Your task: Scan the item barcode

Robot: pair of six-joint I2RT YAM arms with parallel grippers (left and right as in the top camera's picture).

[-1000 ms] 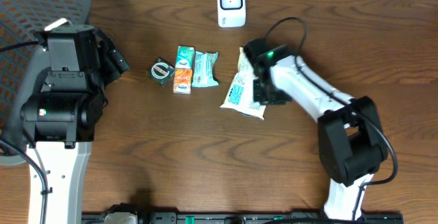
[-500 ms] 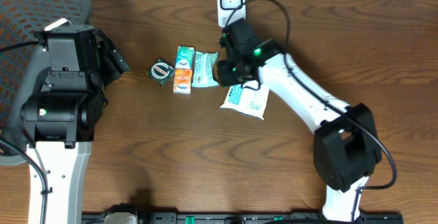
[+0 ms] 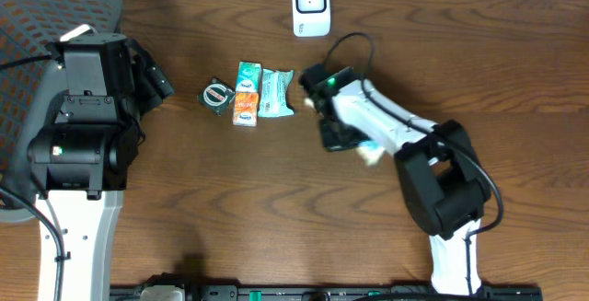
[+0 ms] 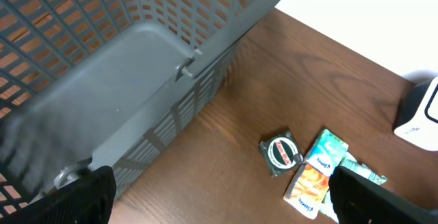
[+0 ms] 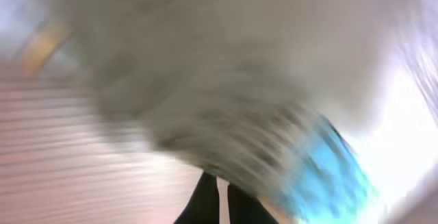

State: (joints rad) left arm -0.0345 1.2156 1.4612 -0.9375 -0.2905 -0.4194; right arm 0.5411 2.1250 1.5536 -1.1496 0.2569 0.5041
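Observation:
The item is a white and blue packet. Only a corner of it shows under my right arm in the overhead view. In the right wrist view it is a blurred grey-white and blue shape filling the frame, just above the fingers. My right gripper is shut on its edge, the black fingertips nearly touching. The white scanner stands at the table's far edge, also at the right margin of the left wrist view. My left gripper is open and empty, far left near the basket.
A grey mesh basket stands at the far left. A round green tin, an orange and teal packet and a teal packet lie in a row between the basket and my right arm.
My right arm swung up toward the scanner, then came back down over the packet and shut on it. The packet no longer lies flat in full view. The left arm has not moved.

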